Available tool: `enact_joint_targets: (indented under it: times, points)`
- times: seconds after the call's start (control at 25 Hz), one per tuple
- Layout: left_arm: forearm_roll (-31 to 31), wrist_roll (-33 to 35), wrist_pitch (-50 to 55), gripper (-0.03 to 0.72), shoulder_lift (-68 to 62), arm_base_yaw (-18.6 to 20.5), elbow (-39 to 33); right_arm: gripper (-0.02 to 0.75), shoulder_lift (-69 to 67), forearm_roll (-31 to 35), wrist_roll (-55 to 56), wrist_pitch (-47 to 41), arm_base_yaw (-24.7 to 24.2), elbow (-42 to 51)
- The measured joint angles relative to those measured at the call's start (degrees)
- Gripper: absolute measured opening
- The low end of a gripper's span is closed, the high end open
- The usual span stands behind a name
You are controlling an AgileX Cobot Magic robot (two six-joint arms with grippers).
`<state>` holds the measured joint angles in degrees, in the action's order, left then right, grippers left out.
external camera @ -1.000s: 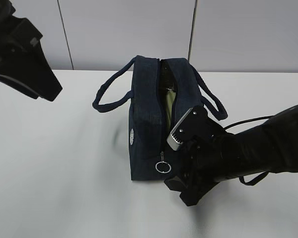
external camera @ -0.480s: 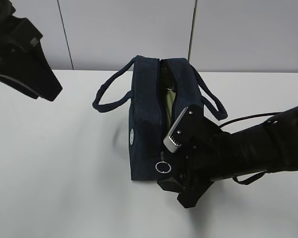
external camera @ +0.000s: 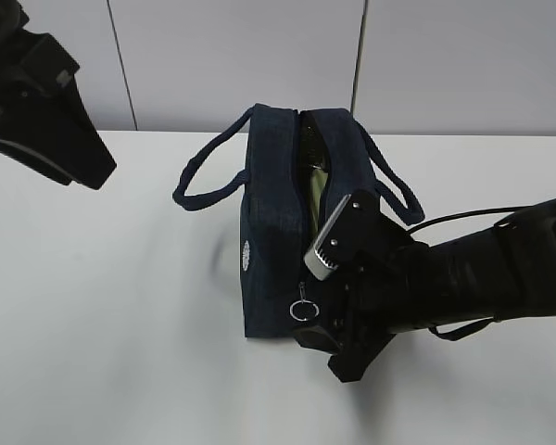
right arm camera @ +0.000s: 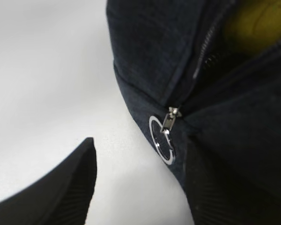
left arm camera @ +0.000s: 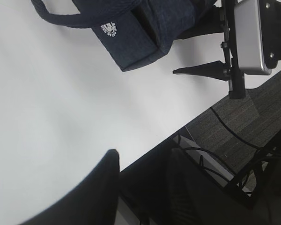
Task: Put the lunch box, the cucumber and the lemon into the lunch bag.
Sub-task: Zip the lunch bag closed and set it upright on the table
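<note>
The lunch bag (external camera: 283, 232) stood on the white table (external camera: 102, 315), top zipper undone, a pale green surface showing through the slit. My right gripper (right arm camera: 140, 187) sat low at the bag's near end, jaws parted and empty, the metal ring pull (right arm camera: 162, 140) hanging between the two fingers; whether either finger touched the fabric, I could not tell. My left gripper (left arm camera: 140, 197) hung raised, well clear to the left, jaws partly apart, holding nothing. Lunch box, cucumber and lemon could not be made out individually.
</note>
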<state>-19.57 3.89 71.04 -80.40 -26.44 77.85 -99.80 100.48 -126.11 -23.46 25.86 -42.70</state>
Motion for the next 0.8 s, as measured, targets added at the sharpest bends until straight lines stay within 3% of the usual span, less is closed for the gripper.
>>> enact_joint_targets:
  times: [0.8]
  points:
    - [-0.1,0.0,0.0,0.237,0.0,0.0,0.0,0.447,-2.2,1.2,-0.4,-0.3,0.0,-1.2]
